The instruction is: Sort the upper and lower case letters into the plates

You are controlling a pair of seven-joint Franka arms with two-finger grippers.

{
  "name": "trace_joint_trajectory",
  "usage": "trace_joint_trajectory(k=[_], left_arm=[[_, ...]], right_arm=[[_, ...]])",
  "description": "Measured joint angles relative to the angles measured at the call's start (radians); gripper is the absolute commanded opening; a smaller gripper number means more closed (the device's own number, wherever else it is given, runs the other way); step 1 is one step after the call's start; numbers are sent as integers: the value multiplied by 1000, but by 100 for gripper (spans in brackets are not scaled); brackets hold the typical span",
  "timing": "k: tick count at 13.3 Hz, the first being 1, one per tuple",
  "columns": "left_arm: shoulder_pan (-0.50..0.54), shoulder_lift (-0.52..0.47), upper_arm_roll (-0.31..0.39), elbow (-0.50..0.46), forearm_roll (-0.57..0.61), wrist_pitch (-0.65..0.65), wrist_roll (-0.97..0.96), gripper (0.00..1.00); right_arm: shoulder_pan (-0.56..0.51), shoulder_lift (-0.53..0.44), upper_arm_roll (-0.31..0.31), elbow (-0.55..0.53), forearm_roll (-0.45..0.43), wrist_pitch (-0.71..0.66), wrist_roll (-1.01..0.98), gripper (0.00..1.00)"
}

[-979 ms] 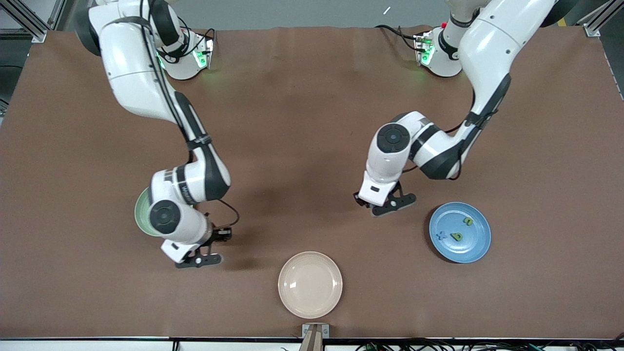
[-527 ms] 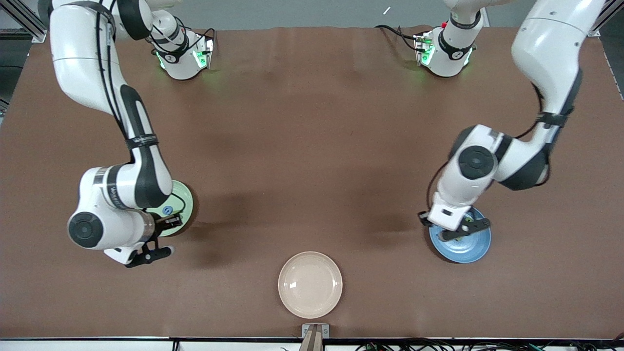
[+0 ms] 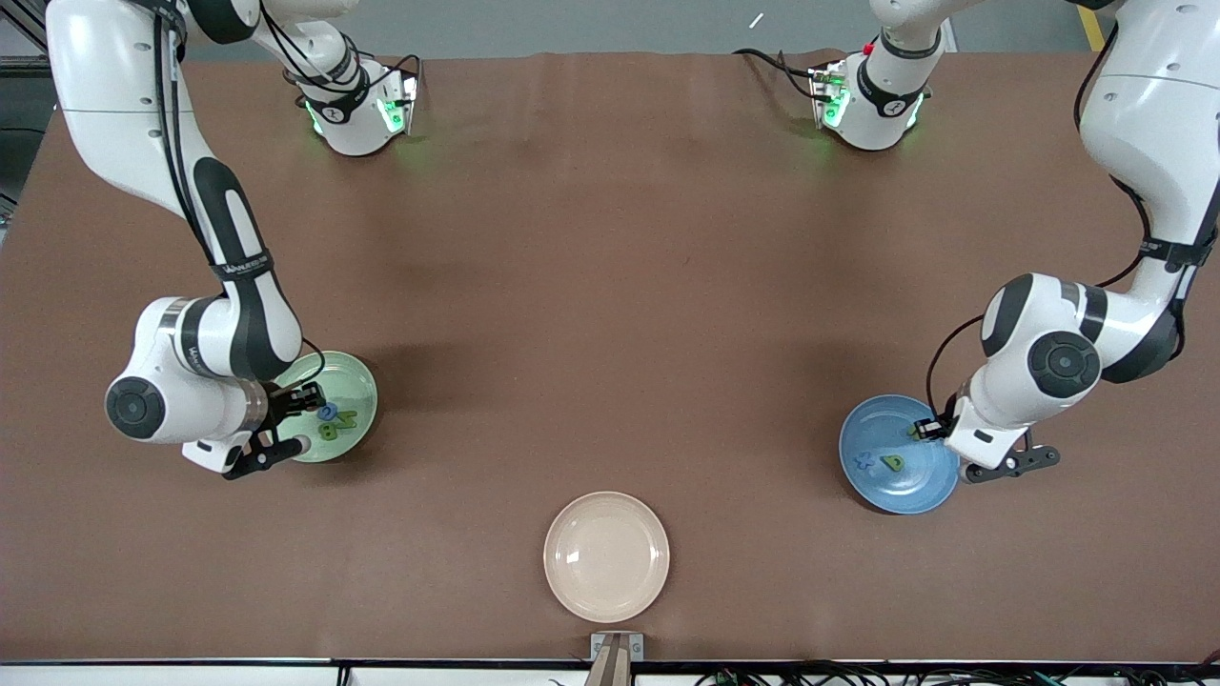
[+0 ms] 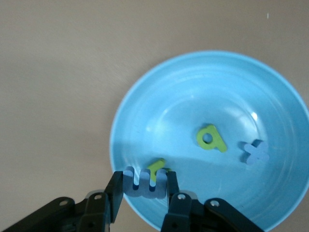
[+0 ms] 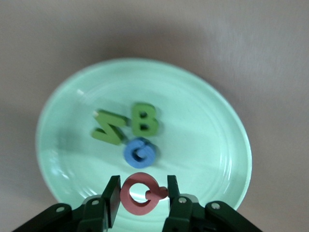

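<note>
**A:** Holding a letter on both sides. Left gripper (image 4: 144,186) is over the rim of the blue plate (image 3: 877,484), clamped on a pale blue letter (image 4: 145,182). Can't tell which letter.

**B:** What's in that plate?

**A:** Yellow-green "a" (image 4: 211,138), pale blue "x" (image 4: 255,152), and a yellow-green letter (image 4: 157,167) just beside the held one, partly hidden. Plate sits at the left arm's end of the worktop (image 3: 610,267).

**B:** Right side?

**A:** Right gripper (image 5: 143,193) is over the mint green plate (image 3: 360,389), clenched on a red "Q" (image 5: 141,193). In the plate: green "N" (image 5: 109,127), green "B" (image 5: 144,119), blue "G" (image 5: 139,152), with "G" touching "B". That plate is at the right arm's end.

**B:** Anything else?

**A:** Cream plate (image 3: 606,556) nearer the front camera, between the two.
</note>
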Motion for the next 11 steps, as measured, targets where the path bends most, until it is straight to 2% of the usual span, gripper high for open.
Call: trace_joint_trajectory(k=[1, 4, 5, 7, 8, 9, 11], left_arm=[[-8, 9, -2, -4, 0, 0, -4, 13], [-36, 17, -7, -8, 0, -1, -18, 21], [-45, 17, -8, -15, 0, -1, -29, 23], [-55, 17, -8, -35, 0, -2, -44, 36], [-55, 17, -8, -40, 0, -2, -47, 64], [-53, 17, -8, -41, 0, -1, -48, 98], [-53, 5, -9, -31, 0, -6, -48, 100]], right_arm=[[-17, 0, 0, -18, 0, 14, -16, 34], [-41, -2, 0, -26, 0, 19, -32, 100], [-40, -6, 2, -25, 0, 22, -31, 100], [-40, -17, 6, -10, 0, 23, -30, 100], [-40, -25, 7, 6, 0, 23, -29, 100], [-40, -39, 7, 26, 0, 23, -28, 100], [-40, -91, 7, 54, 0, 21, -23, 100]])
